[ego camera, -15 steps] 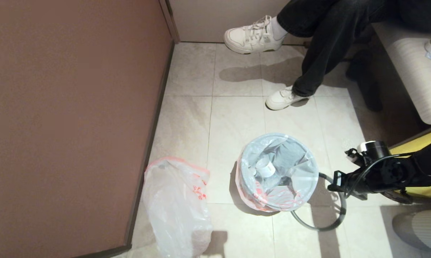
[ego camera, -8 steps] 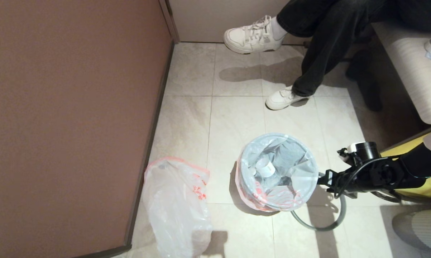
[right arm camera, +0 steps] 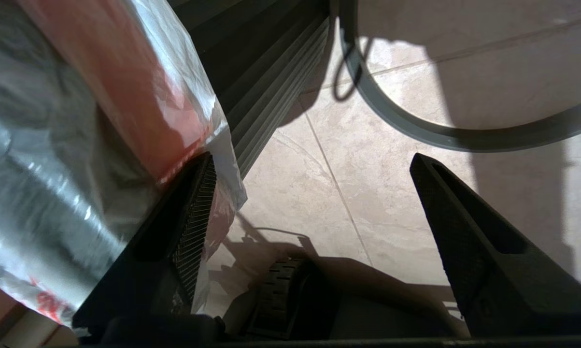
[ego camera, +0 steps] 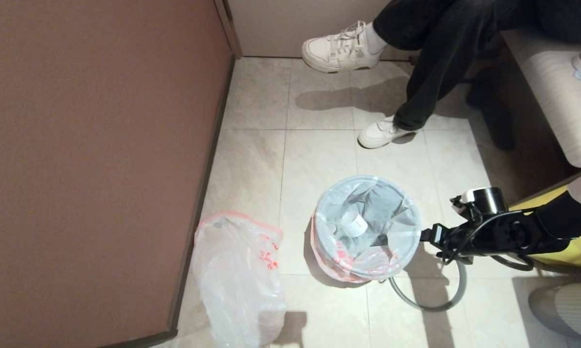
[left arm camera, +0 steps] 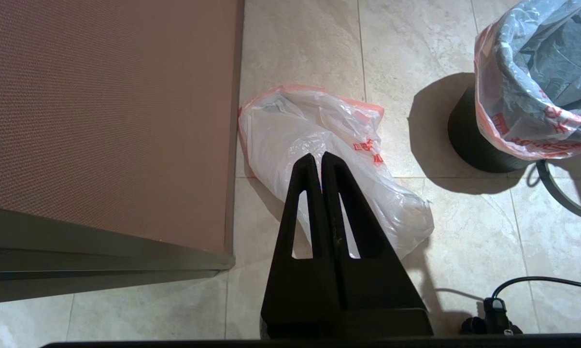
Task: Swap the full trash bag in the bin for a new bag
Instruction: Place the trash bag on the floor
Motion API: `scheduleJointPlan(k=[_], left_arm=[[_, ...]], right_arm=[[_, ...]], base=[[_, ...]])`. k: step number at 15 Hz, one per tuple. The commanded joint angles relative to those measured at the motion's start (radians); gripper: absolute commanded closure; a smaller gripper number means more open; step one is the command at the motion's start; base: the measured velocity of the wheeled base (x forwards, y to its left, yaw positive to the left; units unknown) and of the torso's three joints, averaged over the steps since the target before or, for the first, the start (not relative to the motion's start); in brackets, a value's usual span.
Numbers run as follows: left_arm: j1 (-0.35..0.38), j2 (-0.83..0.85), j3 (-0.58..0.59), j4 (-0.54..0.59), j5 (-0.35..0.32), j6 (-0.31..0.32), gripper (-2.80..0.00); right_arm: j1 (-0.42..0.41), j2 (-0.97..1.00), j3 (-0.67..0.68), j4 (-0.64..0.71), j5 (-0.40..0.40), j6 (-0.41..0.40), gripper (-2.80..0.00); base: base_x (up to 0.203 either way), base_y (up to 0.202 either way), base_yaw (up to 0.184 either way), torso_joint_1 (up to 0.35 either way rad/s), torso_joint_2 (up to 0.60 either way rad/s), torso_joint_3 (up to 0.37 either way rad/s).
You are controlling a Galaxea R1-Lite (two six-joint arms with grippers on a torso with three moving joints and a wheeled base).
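Note:
The full trash bag lines the bin, its pink-red edge folded over the rim and a white cup inside. The bin's grey hoop lies on the floor beside it. My right gripper is open at the bin's right side. In the right wrist view, one finger lies against the bag's film and nothing is between the jaws. The new bag lies flat on the tiles near the wall. My left gripper hangs shut and empty above that new bag.
A brown wall panel runs along the left. A seated person's legs and white sneakers are beyond the bin. An upholstered bench and a yellow surface stand on the right. A black cable lies on the floor.
My right gripper has opened and moved left up to the bin's side. The bin with its bag has shifted a little to the left. The left gripper has not moved.

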Motion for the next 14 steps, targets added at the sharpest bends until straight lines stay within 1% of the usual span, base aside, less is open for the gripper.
scheduleJointPlan(k=[1,3,5,6,7,8,10,11,12,13,14], left_arm=[[0.0,0.001,0.0,0.0,0.0,0.0,0.0],[0.0,0.001,0.0,0.0,0.001,0.0,0.0],[0.0,0.001,0.0,0.0,0.001,0.0,0.0],[0.0,0.001,0.0,0.0,0.0,0.0,0.0],[0.0,0.001,0.0,0.0,0.001,0.0,0.0],[0.0,0.001,0.0,0.0,0.0,0.0,0.0],[0.0,0.001,0.0,0.0,0.0,0.0,0.0],[0.0,0.001,0.0,0.0,0.001,0.0,0.0],[0.0,0.001,0.0,0.0,0.0,0.0,0.0],[0.0,0.001,0.0,0.0,0.001,0.0,0.0],[0.0,0.001,0.0,0.0,0.001,0.0,0.0]], right_arm=[[-0.015,-0.021,0.021,-0.001,0.008,0.003,-2.8],[-0.03,-0.016,0.027,-0.003,0.022,0.003,-2.8],[-0.072,-0.018,0.032,-0.001,0.017,0.002,-2.8],[-0.093,-0.024,0.039,-0.001,0.027,0.003,-2.8],[-0.109,-0.032,0.04,-0.002,0.062,0.005,0.0],[-0.13,-0.033,0.036,-0.002,0.108,0.012,0.0],[-0.19,-0.027,0.021,-0.023,0.181,0.056,0.0],[-0.215,-0.017,0.019,-0.05,0.242,0.064,0.0],[-0.23,-0.003,0.018,-0.071,0.351,0.078,0.0],[-0.241,0.024,0.017,-0.086,0.44,0.089,0.0],[-0.243,0.06,0.008,-0.101,0.49,0.094,0.0]], base=[[0.0,0.0,0.0,0.0,0.0,0.0],[0.0,0.0,0.0,0.0,0.0,0.0],[0.0,0.0,0.0,0.0,0.0,0.0],[0.0,0.0,0.0,0.0,0.0,0.0],[0.0,0.0,0.0,0.0,0.0,0.0],[0.0,0.0,0.0,0.0,0.0,0.0],[0.0,0.0,0.0,0.0,0.0,0.0],[0.0,0.0,0.0,0.0,0.0,0.0],[0.0,0.0,0.0,0.0,0.0,0.0],[0.0,0.0,0.0,0.0,0.0,0.0],[0.0,0.0,0.0,0.0,0.0,0.0]])
